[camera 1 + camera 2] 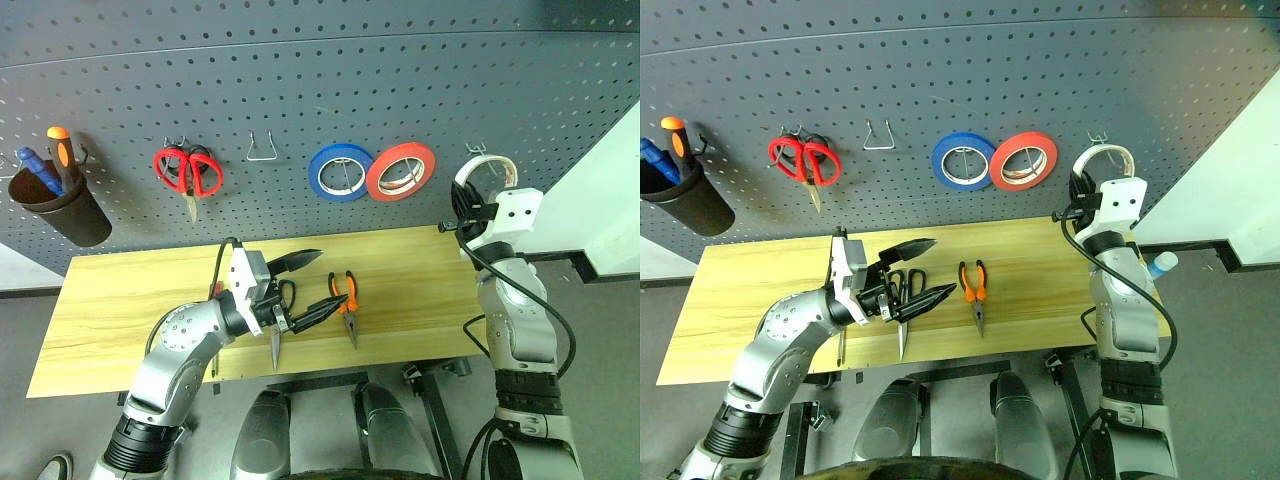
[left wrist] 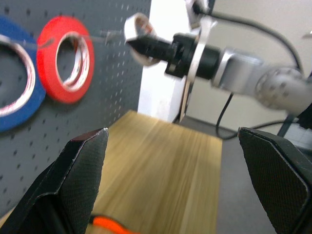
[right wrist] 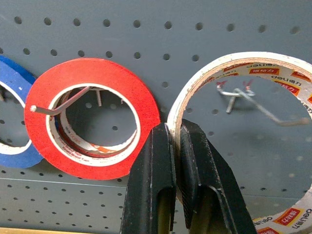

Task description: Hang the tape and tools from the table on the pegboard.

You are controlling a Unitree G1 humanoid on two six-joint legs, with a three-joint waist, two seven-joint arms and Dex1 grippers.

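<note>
The cream-white tape (image 3: 229, 62) is upright against the pegboard (image 1: 300, 80), with my right gripper (image 3: 174, 131) shut on its rim. A metal hook (image 3: 256, 102) shows through the roll's hole. My left gripper (image 1: 312, 288) is open and empty, raised well above the table (image 1: 120, 310) and over the dark-handled scissors (image 1: 274, 345). The orange-and-black pliers (image 1: 345, 300) lie flat to the right of that gripper. A slim screwdriver shaft (image 1: 840, 347) pokes out from under my left arm; its handle is mostly hidden.
On the pegboard hang red-handled scissors (image 1: 187, 172), a bare wire hook (image 1: 262, 148), a blue roll (image 1: 340, 170) and a red roll (image 1: 400, 170). A black cup (image 1: 65, 210) with screwdrivers hangs at the far left. A white panel (image 1: 600, 210) stands at the table's right end.
</note>
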